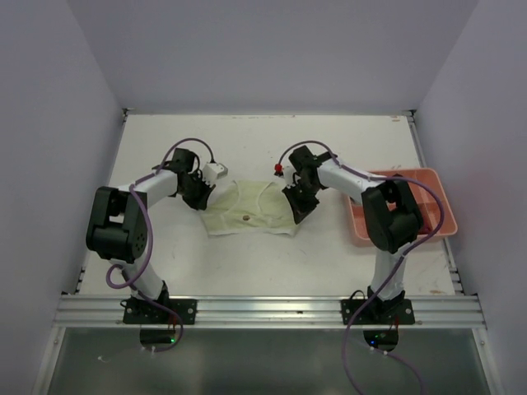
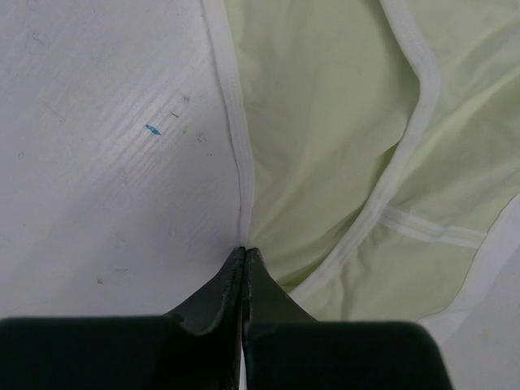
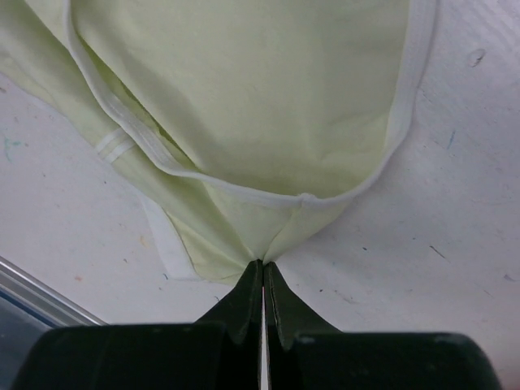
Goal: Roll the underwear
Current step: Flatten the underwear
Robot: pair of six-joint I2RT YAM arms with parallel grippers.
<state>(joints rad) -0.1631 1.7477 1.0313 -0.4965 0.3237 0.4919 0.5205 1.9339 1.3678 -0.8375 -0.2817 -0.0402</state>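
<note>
One piece of pale yellow-green underwear [image 1: 249, 210] with white trim lies spread on the white table between the two arms. My left gripper [image 1: 200, 197] is shut on its left edge; in the left wrist view the black fingertips [image 2: 244, 253] pinch the white hem of the underwear [image 2: 341, 162]. My right gripper [image 1: 298, 207] is shut on the right side; in the right wrist view the tips [image 3: 262, 265] hold a gathered fold of the underwear [image 3: 244, 97], with cloth puckered toward them.
A salmon-pink plastic tray [image 1: 434, 185] sits at the right, partly behind the right arm. The table's metal front rail [image 1: 263, 309] runs along the near edge. White walls close in the back and sides.
</note>
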